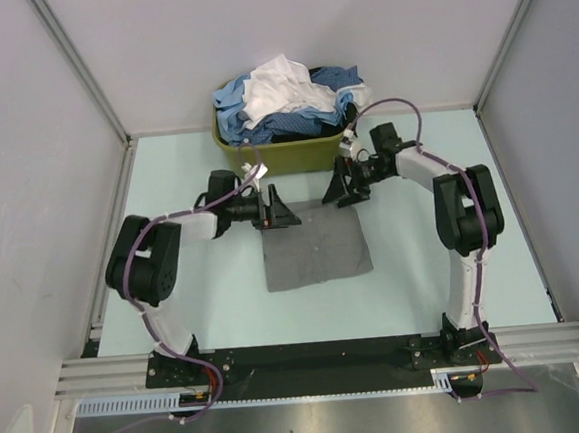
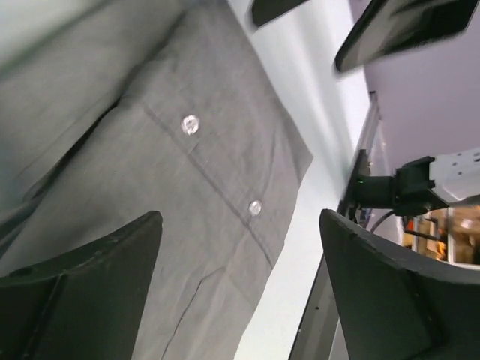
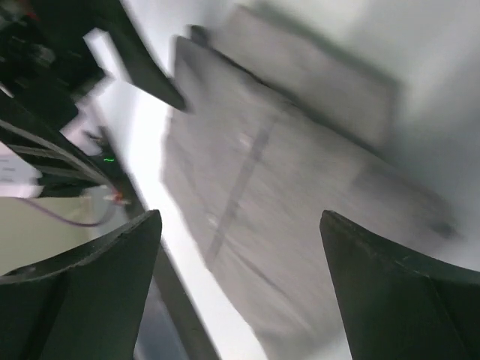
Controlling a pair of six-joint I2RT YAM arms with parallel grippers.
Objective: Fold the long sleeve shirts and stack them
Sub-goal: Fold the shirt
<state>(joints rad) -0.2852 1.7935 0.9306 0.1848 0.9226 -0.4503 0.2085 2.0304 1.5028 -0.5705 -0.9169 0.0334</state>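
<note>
Now: grey shirt [image 1: 314,247] lies flat on the table [image 1: 205,293], a folded rectangle on the near side of the basket [image 1: 285,159], buttons [image 2: 190,124] facing up. Its near edge runs slightly skewed, not square to the basket.

Closer to the basket, at the shirt's far corners: left gripper [image 1: 277,213] and right gripper [image 1: 348,188]. Both have jaws spread wide with nothing held, and the cloth lies loose beneath them.

Judgement: fold looks about finished; the step in hand is letting go cleanly. Lift both straight up so no fingertip drags a corner, then check the far edge for a rucked layer.

Farthest: other shirts [image 1: 285,96], blue and white, heaped in the basket, not yet folded.
</note>
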